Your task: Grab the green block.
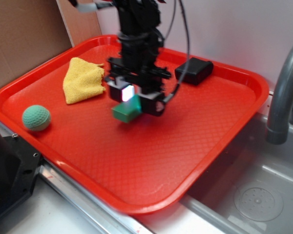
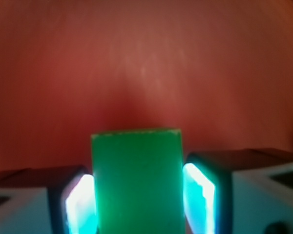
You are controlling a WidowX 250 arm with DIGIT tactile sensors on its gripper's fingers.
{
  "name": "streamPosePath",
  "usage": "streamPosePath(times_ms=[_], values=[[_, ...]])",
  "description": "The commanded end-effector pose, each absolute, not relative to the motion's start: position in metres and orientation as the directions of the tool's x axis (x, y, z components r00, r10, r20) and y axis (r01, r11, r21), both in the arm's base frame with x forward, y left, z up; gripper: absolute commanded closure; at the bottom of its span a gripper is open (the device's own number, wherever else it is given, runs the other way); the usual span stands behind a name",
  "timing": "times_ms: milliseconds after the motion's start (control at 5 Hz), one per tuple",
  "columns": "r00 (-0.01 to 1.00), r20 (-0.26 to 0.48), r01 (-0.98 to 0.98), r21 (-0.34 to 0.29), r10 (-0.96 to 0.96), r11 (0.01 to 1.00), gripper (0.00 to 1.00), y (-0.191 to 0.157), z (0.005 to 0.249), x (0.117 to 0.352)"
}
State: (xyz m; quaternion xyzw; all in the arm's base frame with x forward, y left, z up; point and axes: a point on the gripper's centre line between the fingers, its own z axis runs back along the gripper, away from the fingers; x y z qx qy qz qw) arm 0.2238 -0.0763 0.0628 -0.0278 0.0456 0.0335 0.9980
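Observation:
The green block (image 1: 124,113) sits between my gripper's (image 1: 136,103) two fingers, near the middle of the red tray (image 1: 136,170). In the wrist view the block (image 2: 136,165) fills the gap between the two glowing pads (image 2: 83,204), and both pads press its sides. My gripper (image 2: 139,207) is shut on the block. The block is at or just above the tray floor; I cannot tell which. The arm comes down from the top of the exterior view.
A yellow cloth (image 1: 82,79) lies at the tray's back left, a pale green dimpled ball (image 1: 36,118) at its left edge, and a black box (image 1: 194,70) at the back right. A sink (image 1: 254,195) and grey faucet (image 1: 283,87) are to the right.

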Motion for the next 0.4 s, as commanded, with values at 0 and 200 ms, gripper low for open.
streamPosePath(times_ms=[0,200], values=[[0.991,0.110,-0.075,0.001,0.074,0.997,1.00,-0.043,0.169,0.196],[0.986,0.127,-0.107,-0.028,0.109,0.994,1.00,-0.040,0.219,0.197]])
